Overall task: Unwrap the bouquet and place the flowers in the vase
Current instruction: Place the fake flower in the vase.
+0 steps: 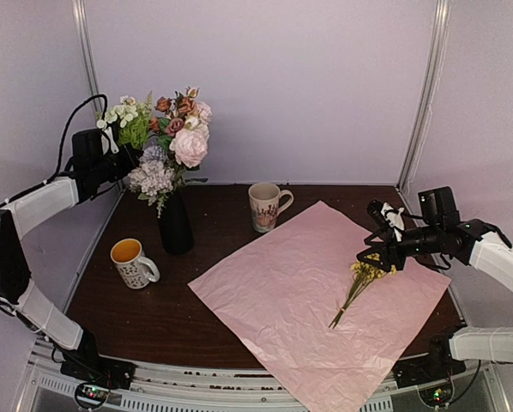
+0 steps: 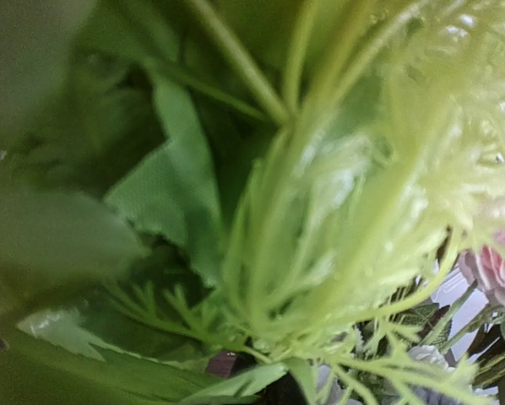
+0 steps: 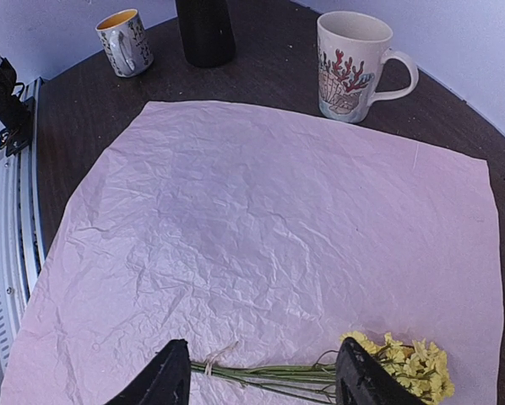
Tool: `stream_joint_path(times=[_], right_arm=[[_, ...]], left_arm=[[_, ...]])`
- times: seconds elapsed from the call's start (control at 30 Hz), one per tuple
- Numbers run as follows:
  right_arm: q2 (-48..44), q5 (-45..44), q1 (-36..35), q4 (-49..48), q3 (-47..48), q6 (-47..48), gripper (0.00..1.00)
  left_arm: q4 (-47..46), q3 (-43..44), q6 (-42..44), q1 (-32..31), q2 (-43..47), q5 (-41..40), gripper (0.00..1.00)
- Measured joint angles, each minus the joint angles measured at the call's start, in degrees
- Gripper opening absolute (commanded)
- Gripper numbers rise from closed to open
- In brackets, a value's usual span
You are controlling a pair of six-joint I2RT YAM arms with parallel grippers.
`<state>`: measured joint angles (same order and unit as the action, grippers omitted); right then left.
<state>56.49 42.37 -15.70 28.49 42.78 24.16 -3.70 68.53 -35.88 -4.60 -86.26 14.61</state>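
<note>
Right gripper (image 3: 265, 377) is hanging released over the yellow sprig (image 3: 409, 359); I'm worrying it pinches the paper (image 3: 278, 228) too, dragging it along.

We see the worktop (image 1: 153, 318) bearing the vase (image 1: 176, 225) and orange-lined mug (image 1: 132, 263) at left, patterned mug (image 1: 264, 207) at back, pink paper (image 1: 299, 292) front-right.

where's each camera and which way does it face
Top external: above, behind the bases, looking down at the table; both arms show.
Left wrist: buried in the flowers; no fingers visible.
Right wrist: low over the paper, facing the vase; open right end effector straddles the yellow sprig.
Shared by top and right wrist: paper, sprig, vase.
</note>
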Motion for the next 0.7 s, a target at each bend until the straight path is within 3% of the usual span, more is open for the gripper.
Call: stream_joint_path(times=[0.47, 0.7], right_arm=[[0.11, 0.02, 0.0, 0.04, 0.0, 0.11, 0.59], [0.11, 0.04, 0.0, 0.07, 0.0, 0.11, 0.59]], left_arm=[[-7.41, -4.92, 0.0, -0.33, 0.02, 0.0, 0.0], [-11.45, -7.74, 0.98, -0.48, 0.96, 3.98, 0.0]])
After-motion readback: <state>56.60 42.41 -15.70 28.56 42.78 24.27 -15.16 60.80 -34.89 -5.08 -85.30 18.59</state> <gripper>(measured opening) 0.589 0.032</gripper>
